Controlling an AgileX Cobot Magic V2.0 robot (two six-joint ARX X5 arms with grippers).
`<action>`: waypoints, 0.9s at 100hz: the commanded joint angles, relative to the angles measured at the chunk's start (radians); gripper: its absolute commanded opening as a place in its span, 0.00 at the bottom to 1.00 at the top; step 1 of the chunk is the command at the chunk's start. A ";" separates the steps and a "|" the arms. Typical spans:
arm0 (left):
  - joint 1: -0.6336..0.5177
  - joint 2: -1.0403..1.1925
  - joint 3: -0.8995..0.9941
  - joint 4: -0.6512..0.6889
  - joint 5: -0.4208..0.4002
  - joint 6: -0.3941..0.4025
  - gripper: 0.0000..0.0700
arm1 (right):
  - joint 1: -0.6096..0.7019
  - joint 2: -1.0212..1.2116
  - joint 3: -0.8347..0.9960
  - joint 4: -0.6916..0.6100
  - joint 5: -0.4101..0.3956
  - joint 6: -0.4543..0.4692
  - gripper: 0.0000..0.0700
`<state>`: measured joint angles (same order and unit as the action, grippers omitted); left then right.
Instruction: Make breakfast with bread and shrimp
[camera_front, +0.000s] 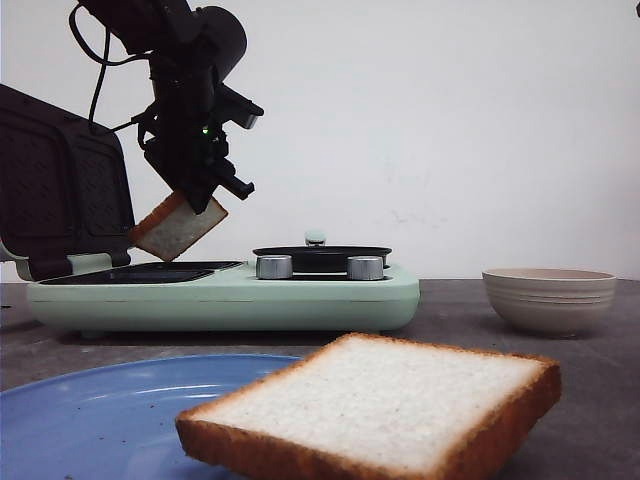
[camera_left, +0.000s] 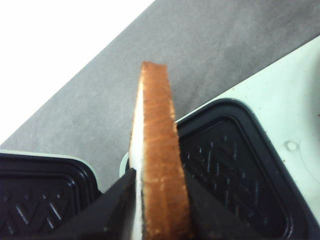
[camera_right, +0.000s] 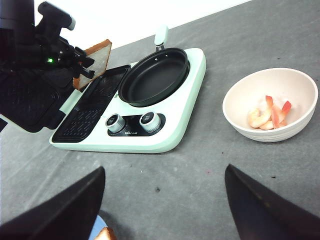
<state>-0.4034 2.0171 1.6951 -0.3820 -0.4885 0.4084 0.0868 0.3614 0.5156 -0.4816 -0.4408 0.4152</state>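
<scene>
Setting: grey table (camera_front: 600, 400) against a white wall, with a mint-green breakfast maker (camera_front: 225, 290) across the middle left of the front view.
Appliance: its lid stands open at the far left; the ridged sandwich plate (camera_right: 92, 107) lies bare, and the small black pan (camera_right: 152, 75) beside it is empty.
Left gripper (camera_front: 195, 200): upper left of the front view, clamped on one bread slice (camera_front: 178, 228), which hangs tilted just above the sandwich plate, not touching it.
Left wrist view: the slice shows edge-on, crust between the dark fingers (camera_left: 117, 205), with the ridged plate beneath.
Second slice (camera_front: 380, 405): low centre of the front view, resting on the rim of the blue plate (camera_front: 100, 410).
Shrimp (camera_right: 267, 115): right of the right wrist view, untouched in the cream bowl (camera_right: 270, 102).
Right gripper (camera_right: 165, 200): fingers spread wide, holding nothing, hovering over the table.
Progress: early, I judge; no bread laid in yet, the shrimp uncooked in the pan's absence of any food, the second slice waiting.
</scene>
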 joint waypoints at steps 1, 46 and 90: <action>-0.003 0.029 0.029 0.008 -0.032 -0.005 0.08 | 0.003 0.003 0.016 0.009 0.005 -0.011 0.66; -0.002 0.029 0.029 0.007 0.013 -0.061 0.19 | 0.003 0.003 0.016 0.009 0.005 -0.011 0.66; -0.003 0.029 0.033 0.129 0.022 -0.088 1.00 | 0.003 0.003 0.016 0.009 0.023 -0.016 0.66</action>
<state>-0.4007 2.0171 1.6958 -0.2703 -0.4679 0.3439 0.0872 0.3614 0.5156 -0.4816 -0.4191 0.4149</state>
